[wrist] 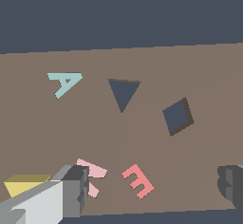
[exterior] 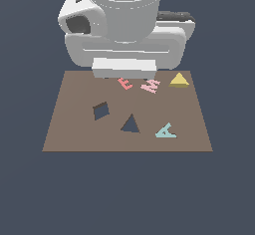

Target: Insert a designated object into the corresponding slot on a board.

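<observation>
Brown board [exterior: 69, 134], triangular slot [exterior: 130, 124] empty, yellow triangle [exterior: 179, 80] outside, gripper [wrist: 154, 187] wide, holding nothing

Brown board [exterior: 74, 134], yellow triangle block [exterior: 179, 80], teal letter A [exterior: 166, 131], pink letters [exterior: 151, 85] — slot [exterior: 130, 124] seemingly dark blue-grey

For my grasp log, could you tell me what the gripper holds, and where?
Nothing: the gripper is open, with only letters on the board between its fingers; the yellow triangle lies free.

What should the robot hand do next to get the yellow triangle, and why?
Probably slide sideways toward the yellow triangle. The gripper is open and empty, hanging over the pink letters, while the triangle lies off to one side on the board, far from the triangular slot.
</observation>
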Controlling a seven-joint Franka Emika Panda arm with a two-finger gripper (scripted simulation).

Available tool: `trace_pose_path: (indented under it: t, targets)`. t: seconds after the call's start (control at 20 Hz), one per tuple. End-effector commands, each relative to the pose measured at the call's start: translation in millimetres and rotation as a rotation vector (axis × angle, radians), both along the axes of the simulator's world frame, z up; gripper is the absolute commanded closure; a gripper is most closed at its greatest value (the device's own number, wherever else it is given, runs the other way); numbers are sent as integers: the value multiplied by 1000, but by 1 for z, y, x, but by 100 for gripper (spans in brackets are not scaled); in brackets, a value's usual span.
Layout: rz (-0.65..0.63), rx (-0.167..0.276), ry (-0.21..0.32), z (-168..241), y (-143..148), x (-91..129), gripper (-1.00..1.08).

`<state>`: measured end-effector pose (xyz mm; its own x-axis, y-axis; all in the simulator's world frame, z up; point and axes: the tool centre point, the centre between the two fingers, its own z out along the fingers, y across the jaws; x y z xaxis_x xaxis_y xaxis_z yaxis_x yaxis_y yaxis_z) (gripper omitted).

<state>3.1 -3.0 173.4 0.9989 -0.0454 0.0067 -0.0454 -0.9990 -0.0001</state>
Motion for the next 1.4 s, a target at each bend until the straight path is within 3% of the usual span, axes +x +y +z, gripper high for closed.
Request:
trace_pose_path:
  t: [0.0,0.35,0.7,1.0,1.35]
  targets:
    - [0,0,0,0,0,0,-92]
    - [47,0,0,-4,7,2,-92]
    - [188,0,0,-15,28,6,-92]
    - [391,0,1,-31,58,7,-92]
    - [725,0,1,-57,107,-6,-92]
